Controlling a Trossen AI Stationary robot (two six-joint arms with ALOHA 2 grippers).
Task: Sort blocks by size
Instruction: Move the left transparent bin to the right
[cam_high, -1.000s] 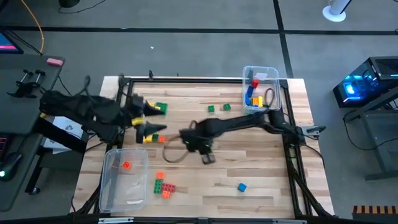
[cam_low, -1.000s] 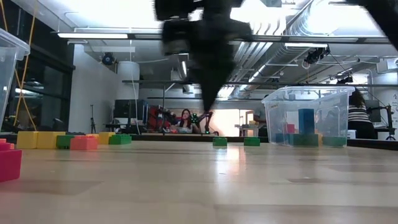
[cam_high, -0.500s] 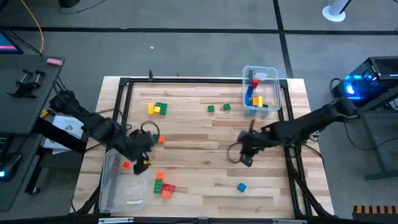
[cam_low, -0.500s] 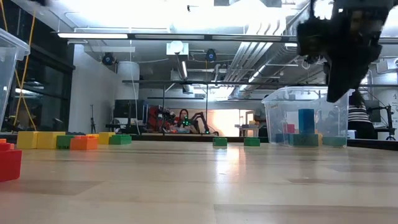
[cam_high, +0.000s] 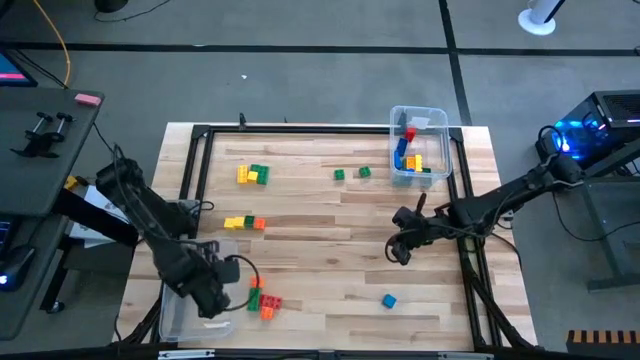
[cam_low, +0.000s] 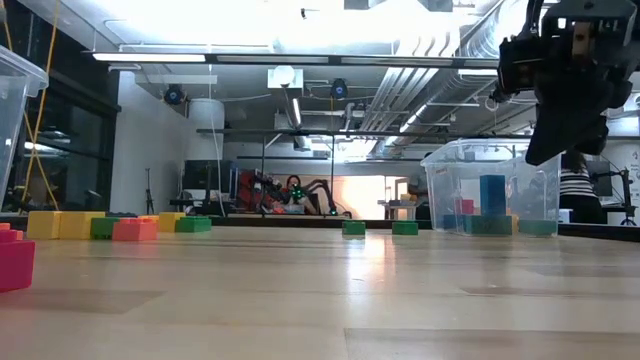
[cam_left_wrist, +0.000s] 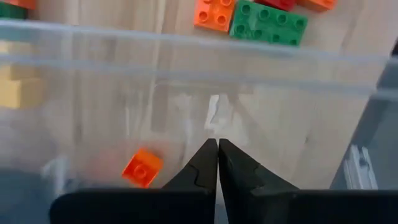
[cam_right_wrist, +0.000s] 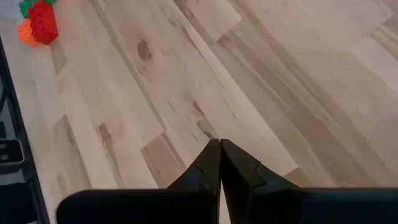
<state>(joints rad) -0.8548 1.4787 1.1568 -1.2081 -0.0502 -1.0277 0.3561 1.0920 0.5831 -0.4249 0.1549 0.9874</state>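
Since a second ago the left gripper (cam_high: 212, 300) has swung from the yellow bricks to above the clear plastic bin (cam_high: 172, 312) at 7 o'clock, fingers (cam_left_wrist: 200, 169) pressed together, empty; an orange studded block (cam_left_wrist: 142, 168) lies tilted inside. Right gripper (cam_high: 398, 252) hovers at 4 o'clock over the pale wood-grain bench (cam_high: 330, 285), fingers shut

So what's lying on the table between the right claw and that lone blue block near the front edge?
Nothing: in the high view only bare wood lies between the right gripper, shut and empty, and the blue block.
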